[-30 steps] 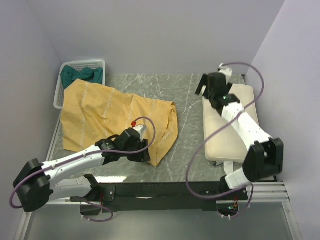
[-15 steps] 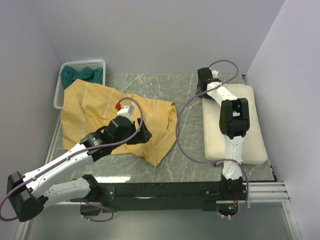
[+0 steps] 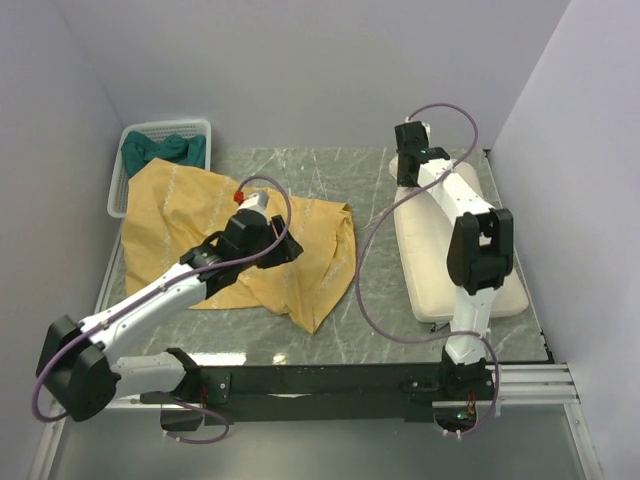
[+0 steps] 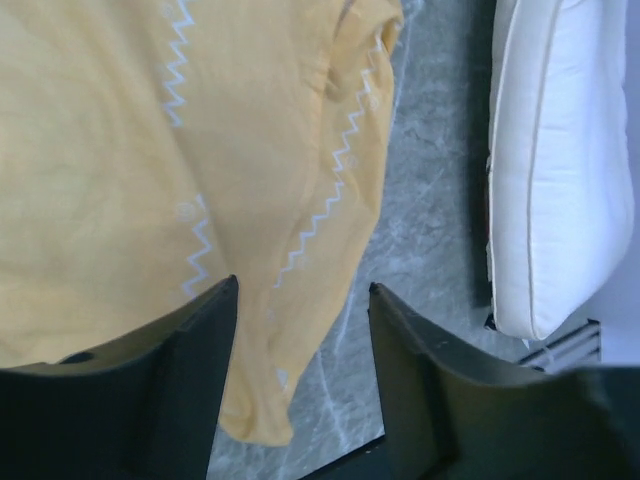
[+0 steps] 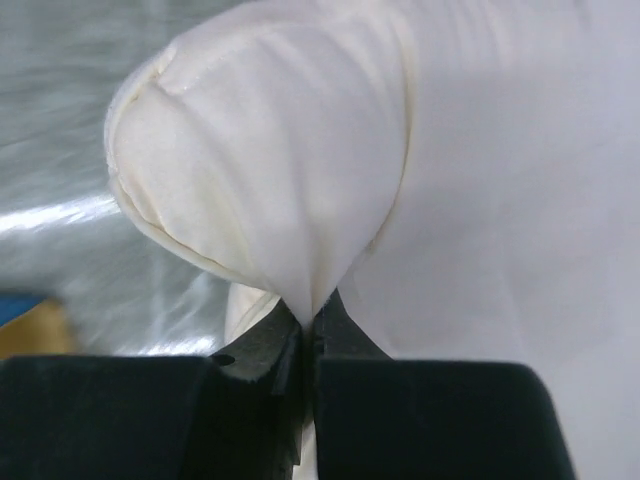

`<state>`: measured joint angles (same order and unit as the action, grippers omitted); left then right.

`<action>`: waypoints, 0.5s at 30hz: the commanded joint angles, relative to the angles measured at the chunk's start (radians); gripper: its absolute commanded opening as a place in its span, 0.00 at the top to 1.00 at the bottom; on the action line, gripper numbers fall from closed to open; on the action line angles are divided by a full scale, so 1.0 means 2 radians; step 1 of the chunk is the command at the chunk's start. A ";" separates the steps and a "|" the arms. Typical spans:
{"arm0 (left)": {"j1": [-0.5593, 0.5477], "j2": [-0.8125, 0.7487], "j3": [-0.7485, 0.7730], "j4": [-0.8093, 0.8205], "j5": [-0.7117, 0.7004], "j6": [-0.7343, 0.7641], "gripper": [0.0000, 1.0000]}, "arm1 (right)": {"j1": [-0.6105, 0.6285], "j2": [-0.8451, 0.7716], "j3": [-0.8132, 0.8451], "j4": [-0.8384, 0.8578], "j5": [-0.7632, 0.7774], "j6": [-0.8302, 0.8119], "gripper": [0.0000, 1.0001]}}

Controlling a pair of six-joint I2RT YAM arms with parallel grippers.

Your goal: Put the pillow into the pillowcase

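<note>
The pillowcase lies crumpled on the left half of the table, its mustard-yellow side with white zigzag lines up. My left gripper hovers over its right part. In the left wrist view the left gripper stands open above the pillowcase, with nothing between its fingers. The cream-white pillow lies lengthwise at the right. My right gripper is at its far left corner. The right wrist view shows that gripper shut on a pinch of the pillow.
A white basket holding dark green cloth stands at the back left corner. Grey marbled tabletop separates pillowcase and pillow. Walls close in on the left, back and right. A black rail runs along the near edge.
My left gripper moved from the pillowcase's near edge up over its middle right. My right arm reached to the pillow's far left corner and its jaws closed on the fabric.
</note>
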<state>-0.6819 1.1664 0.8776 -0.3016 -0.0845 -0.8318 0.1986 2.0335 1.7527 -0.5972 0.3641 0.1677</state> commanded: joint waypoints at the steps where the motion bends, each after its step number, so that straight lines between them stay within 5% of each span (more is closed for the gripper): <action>1: -0.004 0.055 0.024 0.072 0.075 0.005 0.49 | 0.039 -0.127 0.009 0.025 -0.032 -0.045 1.00; 9: -0.061 0.152 0.069 0.120 0.056 -0.023 0.54 | 0.115 -0.250 -0.059 0.027 -0.038 -0.072 1.00; 15: -0.040 0.129 0.054 0.112 -0.012 -0.062 0.32 | 0.138 -0.440 -0.328 0.187 -0.120 0.017 1.00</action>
<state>-0.8051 1.4803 0.9672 -0.1287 -0.0143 -0.8898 0.4725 1.3670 1.3598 -0.4355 0.2169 0.0982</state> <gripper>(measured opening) 0.620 0.029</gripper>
